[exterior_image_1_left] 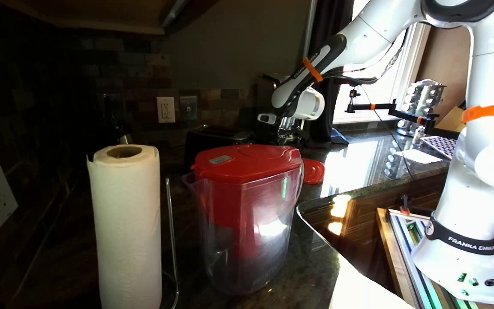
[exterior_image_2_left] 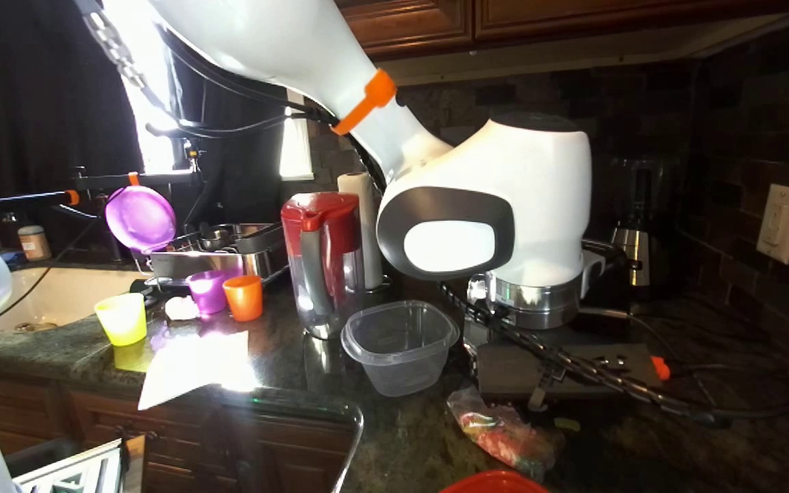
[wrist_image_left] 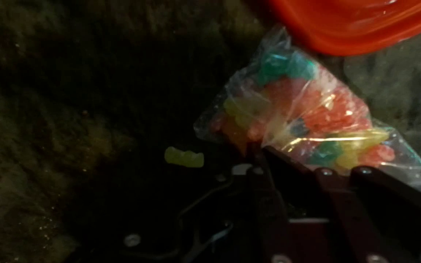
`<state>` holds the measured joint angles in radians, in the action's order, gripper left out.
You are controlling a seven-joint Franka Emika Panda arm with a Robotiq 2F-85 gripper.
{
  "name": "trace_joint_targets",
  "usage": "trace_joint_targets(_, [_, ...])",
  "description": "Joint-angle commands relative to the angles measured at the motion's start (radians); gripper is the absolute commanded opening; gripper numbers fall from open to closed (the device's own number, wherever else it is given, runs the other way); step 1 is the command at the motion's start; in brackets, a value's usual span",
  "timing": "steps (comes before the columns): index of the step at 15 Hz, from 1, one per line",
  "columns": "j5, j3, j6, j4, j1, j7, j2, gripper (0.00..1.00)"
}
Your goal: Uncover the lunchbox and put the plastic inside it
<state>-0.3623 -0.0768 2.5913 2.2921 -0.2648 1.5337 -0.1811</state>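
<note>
Wrist view: my tool together at the gummy bag, which lies upper right, long axis slanting to lower right; can't tell if it's pinched; likely carry goes to uncovered lunchbox, upper left of bag in an exterior view.

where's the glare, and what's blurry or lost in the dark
Both exterior views: window blown out; in an exterior view: water filter pitcher catching a glare patch; wrist view: dim, gummy bag slightly blurred but glinting, countertop nearly black in places.
</note>
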Motion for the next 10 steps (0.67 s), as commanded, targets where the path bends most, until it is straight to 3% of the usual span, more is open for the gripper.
trace_joint_targets(1, [0.005, -0.012, -0.018, 0.070, -0.007, 0.011, 0.092, 0.01])
trace_joint_targets(5, [0.007, -0.030, -0.065, 0.088, 0.008, 0.002, 0.161, 0.01])
trace_joint_targets(10, [0.028, -0.058, -0.205, 0.066, 0.028, -0.018, 0.206, 0.01])
